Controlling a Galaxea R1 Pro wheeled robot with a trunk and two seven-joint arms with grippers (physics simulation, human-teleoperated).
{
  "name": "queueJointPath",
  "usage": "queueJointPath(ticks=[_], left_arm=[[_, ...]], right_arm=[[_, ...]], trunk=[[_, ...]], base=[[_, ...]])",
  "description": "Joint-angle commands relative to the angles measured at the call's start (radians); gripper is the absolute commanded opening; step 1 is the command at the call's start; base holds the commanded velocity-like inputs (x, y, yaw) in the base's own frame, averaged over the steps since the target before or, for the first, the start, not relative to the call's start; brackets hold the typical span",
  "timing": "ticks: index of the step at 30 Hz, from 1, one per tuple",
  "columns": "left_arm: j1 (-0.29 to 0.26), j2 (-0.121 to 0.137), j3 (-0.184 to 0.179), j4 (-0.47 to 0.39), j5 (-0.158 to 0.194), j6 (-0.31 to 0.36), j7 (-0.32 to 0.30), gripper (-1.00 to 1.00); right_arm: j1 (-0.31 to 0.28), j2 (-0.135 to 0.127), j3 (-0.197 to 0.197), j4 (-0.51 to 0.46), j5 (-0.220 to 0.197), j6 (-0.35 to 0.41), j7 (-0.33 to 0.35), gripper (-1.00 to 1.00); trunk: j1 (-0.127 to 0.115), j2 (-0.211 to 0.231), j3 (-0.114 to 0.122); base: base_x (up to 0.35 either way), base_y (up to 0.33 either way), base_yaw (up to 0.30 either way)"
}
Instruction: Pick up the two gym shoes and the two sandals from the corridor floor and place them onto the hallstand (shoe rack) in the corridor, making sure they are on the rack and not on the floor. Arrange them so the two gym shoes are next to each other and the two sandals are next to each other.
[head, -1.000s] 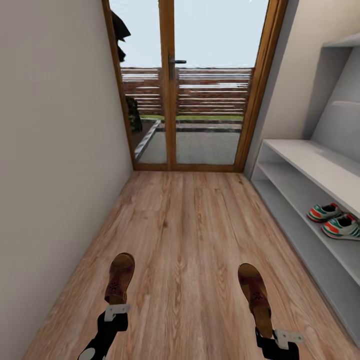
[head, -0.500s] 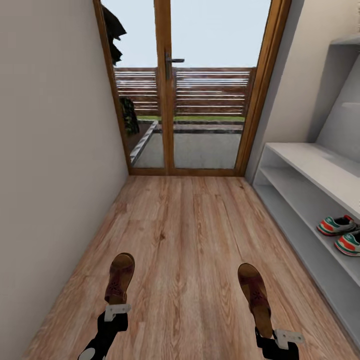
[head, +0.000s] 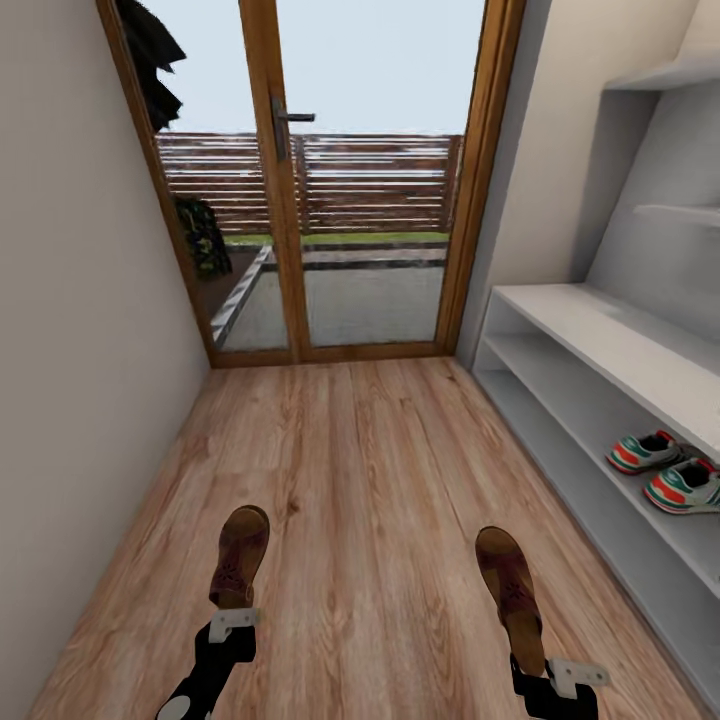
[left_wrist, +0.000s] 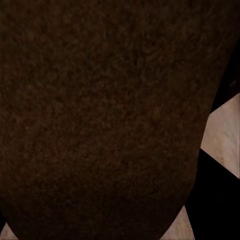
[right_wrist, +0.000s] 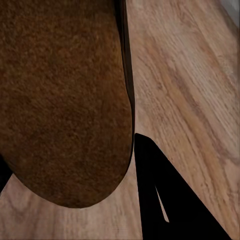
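Sandals are both off the floor (head: 350, 470), one in each gripper. The left gripper (head: 232, 622) has its jaws clamped on the heel of the left sandal (head: 241, 556), and the right gripper (head: 562, 676) has its jaws clamped on the heel of the right sandal (head: 510, 590). In each wrist view the brown sole (left_wrist: 100, 120) of a sandal is very close to the camera, with floor planks (right_wrist: 190, 90) behind it.

Sneakers (head: 665, 472) stand side by side on a low shelf of the rack (head: 590, 330), at the right side of the corridor. The sandals are well apart from that rack.

My judgement is that the risk is in the hold: each sandal is gripped only at one end, so the long toe part can swing or slip out when the base turns to the rack. The toes can also hit the shelf edge, or push the sneakers, if the sandals come in too low or too near to them.
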Motion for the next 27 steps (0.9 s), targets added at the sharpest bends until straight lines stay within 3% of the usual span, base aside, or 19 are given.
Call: queueJointPath(ticks=[1, 27], left_arm=[[-0.001, -0.001, 0.008, -0.001, -0.005, -0.003, -0.008, -1.00], [-0.001, -0.001, 0.008, -0.001, -0.005, -0.003, -0.008, -1.00]], right_arm=[[-0.001, 0.001, -0.006, 0.000, 0.006, -0.003, 0.003, -1.00], [-0.001, 0.001, -0.005, -0.001, 0.006, -0.003, 0.003, -1.00]], trunk=[[0.000, 0.000, -0.001], [0.000, 0.000, -0.001]], base=[[0.316, 0.156, -0.263], [0.305, 0.190, -0.263]])
